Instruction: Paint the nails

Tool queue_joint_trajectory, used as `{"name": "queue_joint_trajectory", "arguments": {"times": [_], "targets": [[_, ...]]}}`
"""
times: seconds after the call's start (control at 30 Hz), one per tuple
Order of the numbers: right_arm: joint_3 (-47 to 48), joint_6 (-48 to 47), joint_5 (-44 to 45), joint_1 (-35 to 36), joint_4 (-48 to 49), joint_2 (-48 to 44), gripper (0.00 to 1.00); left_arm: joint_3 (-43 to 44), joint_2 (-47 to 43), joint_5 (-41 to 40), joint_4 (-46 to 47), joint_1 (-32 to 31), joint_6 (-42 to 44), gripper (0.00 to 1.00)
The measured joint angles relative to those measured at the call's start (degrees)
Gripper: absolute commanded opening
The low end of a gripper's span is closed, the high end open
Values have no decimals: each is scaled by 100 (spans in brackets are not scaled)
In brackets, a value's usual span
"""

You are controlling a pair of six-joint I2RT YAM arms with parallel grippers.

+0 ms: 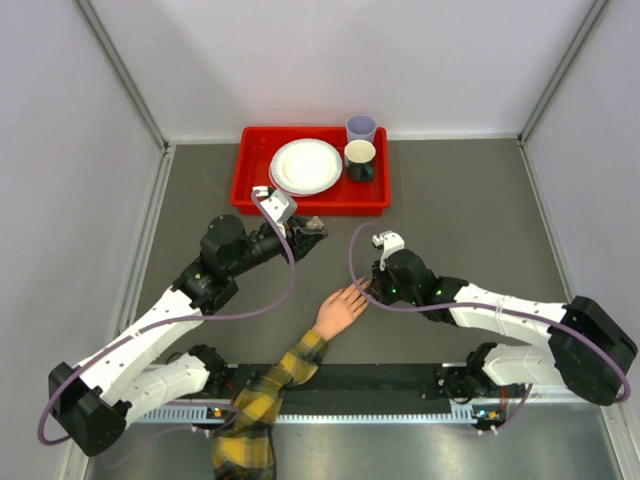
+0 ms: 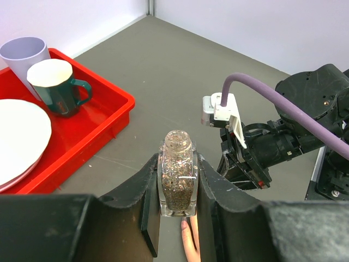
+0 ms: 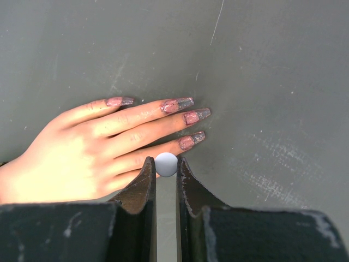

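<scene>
The nails (image 3: pixel 177 105) belong to a pale peach mannequin hand (image 1: pixel 340 310). The hand lies palm down on the grey table (image 1: pixel 450 200), between the two arms and towards their bases. Four nails show in the right wrist view. They are long, pink at the base and grey towards the tip. The hand's fingers lie nearly straight and close together, pointing at the right arm. A yellow-and-black plaid sleeve (image 1: pixel 270 390) covers the forearm and runs off the near edge of the top view.

The right gripper (image 3: pixel 165 169) hangs directly over the hand, beside the nearest visible finger. Its two fingers are pressed in on the nail-polish brush, whose round white cap end shows. What lies below the cap end is hidden between the jaws. Contact with the hand cannot be determined.

The left gripper (image 2: pixel 178 164) is well apart from the hand, further up the table. Its fingers pinch a small clear bottle (image 2: pixel 177 180) by its flat sides. The bottle stands upright and holds glittery grey-brown contents. Its neck rises above the finger pads.

At the far end of the table sits a red tray (image 1: pixel 245 180). It holds a white plate (image 1: pixel 305 165), a dark green mug (image 1: pixel 360 160) and a lavender cup (image 1: pixel 361 128). The mug and the cup stand beside each other at the tray's right end.
</scene>
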Motion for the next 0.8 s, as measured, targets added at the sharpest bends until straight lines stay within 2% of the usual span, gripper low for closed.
{"name": "queue_joint_trajectory", "arguments": {"times": [0.8], "targets": [[0,-2,-31,0,-122,0,0,0,0,9,2,28,0,0]]}}
